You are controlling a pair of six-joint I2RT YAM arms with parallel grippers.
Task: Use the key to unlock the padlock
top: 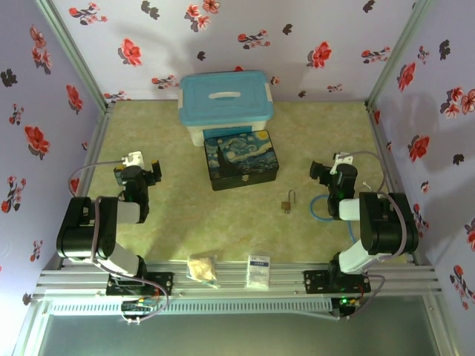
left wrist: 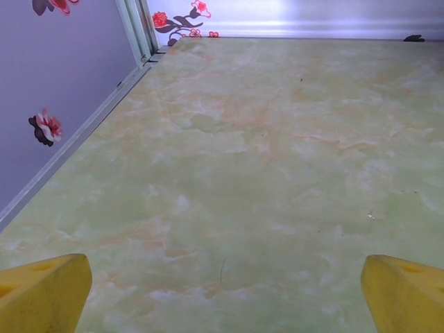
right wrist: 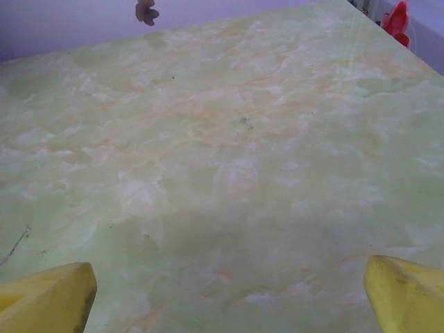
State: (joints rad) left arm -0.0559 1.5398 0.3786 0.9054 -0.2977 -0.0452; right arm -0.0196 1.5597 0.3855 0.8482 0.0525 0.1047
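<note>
Even overhead lighting; soft arm shadows on bench (top: 223, 215). Glare along far wall, left wrist view. Right wrist view slightly hazy.

Blue-lidded bin (top: 223, 107) — painted tin (top: 241, 159)

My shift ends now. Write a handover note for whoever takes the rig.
Open and empty: left claw and right claw, each above bare table.
The padlock lies on the table, near-right of the Starry Night tin, just left of the blue cable loop, closer to the right arm.
The key is too small to pick out; it may be the thin sliver by the padlock.
Done: padlock unlocked, its shackle open.
Left: nothing of the unlocking.
</note>
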